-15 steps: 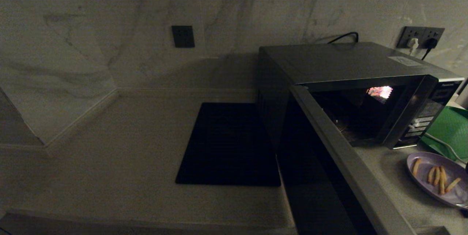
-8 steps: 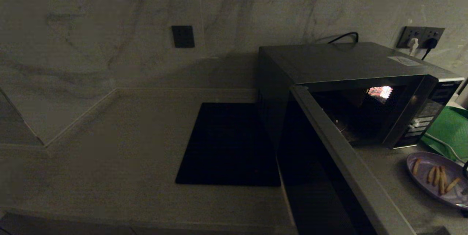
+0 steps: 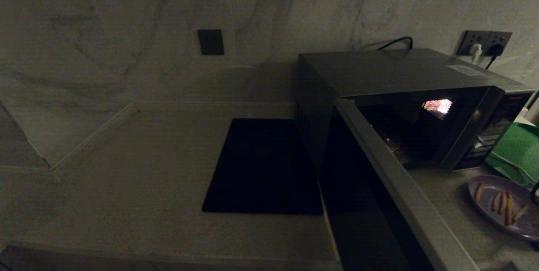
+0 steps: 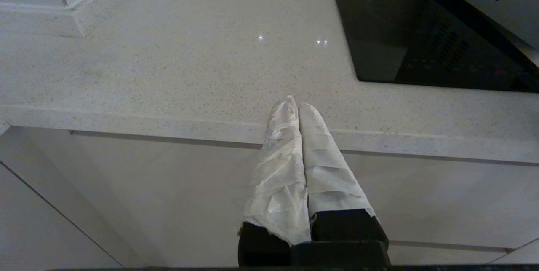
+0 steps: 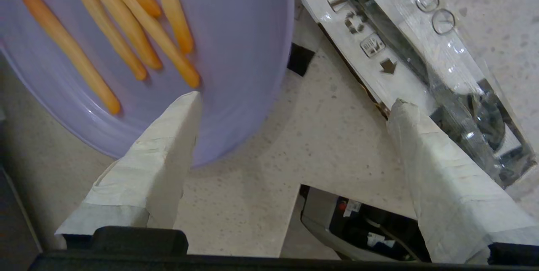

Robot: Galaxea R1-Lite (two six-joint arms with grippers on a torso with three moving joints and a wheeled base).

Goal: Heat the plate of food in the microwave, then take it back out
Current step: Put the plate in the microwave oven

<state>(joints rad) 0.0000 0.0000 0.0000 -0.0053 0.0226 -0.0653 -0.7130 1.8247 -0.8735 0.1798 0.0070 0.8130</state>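
The dark grey microwave stands at the back right of the counter. Its door is swung wide open toward me, and the cavity is lit and holds nothing I can see. The lavender plate with several fries rests on the counter in front of the microwave's button panel. My right gripper is open at the plate's near rim, one fingertip over the rim, the other off to the side above a wrapped pack. My left gripper is shut on nothing, parked at the counter's front edge.
A flat black mat lies left of the microwave. A green mesh tray sits behind the plate. A clear-wrapped pack lies next to the plate. The counter's front corner is just below my right gripper. Wall sockets are behind.
A dark bit of my right arm at the head view's right edge has shifted slightly beside the plate. The plate, the microwave and its door have not moved.
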